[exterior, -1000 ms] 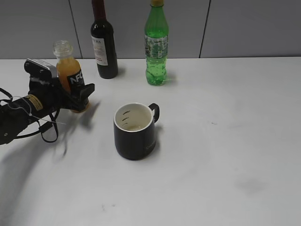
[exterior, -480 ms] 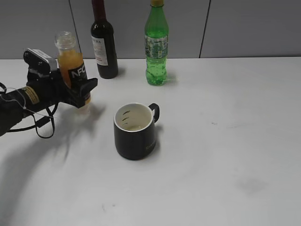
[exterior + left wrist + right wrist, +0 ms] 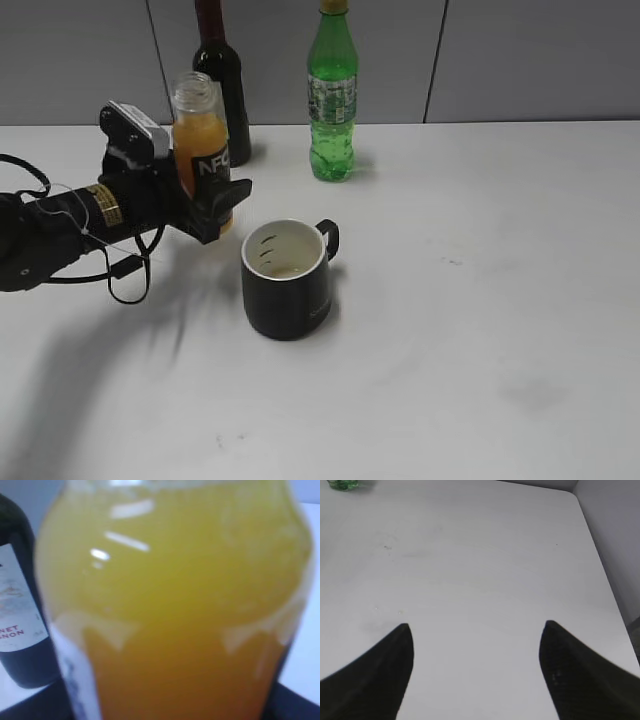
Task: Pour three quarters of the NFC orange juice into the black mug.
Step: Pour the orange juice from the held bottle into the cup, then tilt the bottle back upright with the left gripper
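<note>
The NFC orange juice [image 3: 201, 140] is a slim clear bottle, uncapped, with cloudy orange liquid and a black label. My left gripper [image 3: 212, 205] is shut on its lower body and holds it upright above the table, just left of the black mug [image 3: 287, 278]. The mug stands with its white inside showing and its handle at the back right. In the left wrist view the juice bottle [image 3: 175, 610] fills most of the frame, with the dark fingertips blurred in the bottom corners. My right gripper [image 3: 476, 630] is open and empty over bare white table; it does not show in the exterior view.
A dark wine bottle [image 3: 215, 70] stands at the back behind the juice; it also shows in the left wrist view [image 3: 20, 620]. A green soda bottle [image 3: 332, 95] stands at the back centre. The table's right edge [image 3: 600, 565] meets a grey wall.
My left gripper has lifted the juice bottle off the table and carried it to the right, toward the mug. The mug and the other bottles have not moved.
</note>
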